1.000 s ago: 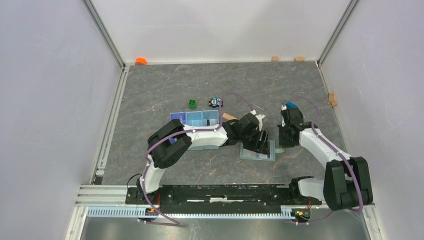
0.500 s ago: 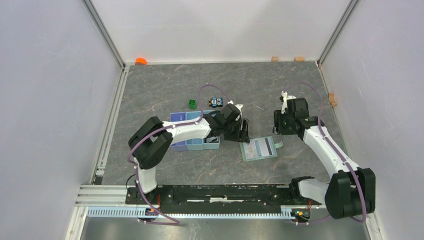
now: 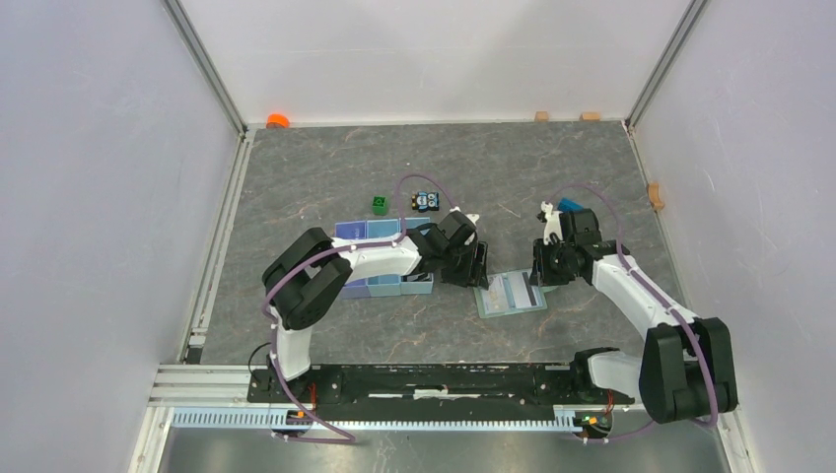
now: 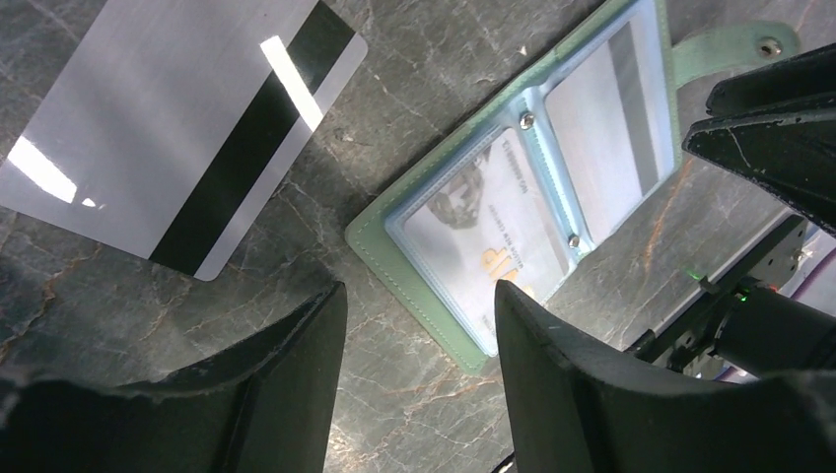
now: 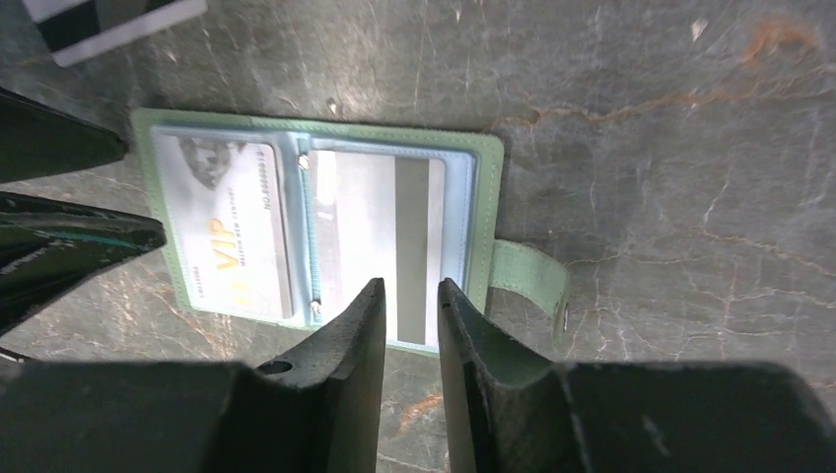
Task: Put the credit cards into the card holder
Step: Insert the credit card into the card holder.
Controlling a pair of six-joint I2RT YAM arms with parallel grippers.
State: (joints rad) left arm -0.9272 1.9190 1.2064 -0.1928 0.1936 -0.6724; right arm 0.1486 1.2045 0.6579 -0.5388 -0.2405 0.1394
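The sage-green card holder [image 3: 511, 294] lies open and flat on the stone table. Its snap tab [image 5: 527, 276] points away from the left arm. A whitish VIP card [image 5: 232, 227] sits in one clear pocket, and a grey card with a dark stripe [image 5: 384, 246] in the other. A silver credit card with a black stripe [image 4: 187, 128] lies loose on the table beside the holder. My left gripper [image 4: 414, 325] hovers open and empty just off the holder's edge. My right gripper [image 5: 409, 296] hangs over the striped-card pocket, jaws narrowly parted, nothing between them.
A light blue compartment tray [image 3: 367, 234] lies under the left forearm. Behind it sit a green cube [image 3: 380, 204] and a small toy [image 3: 424, 201]. A small blue object [image 3: 570, 206] lies behind the right wrist. Wooden blocks [image 3: 656, 194] line the far and right walls.
The left gripper has pulled back to the left, off the card holder, uncovering it. The right gripper swung away, then returned over the holder; its jaws, shut before, now stand slightly apart.
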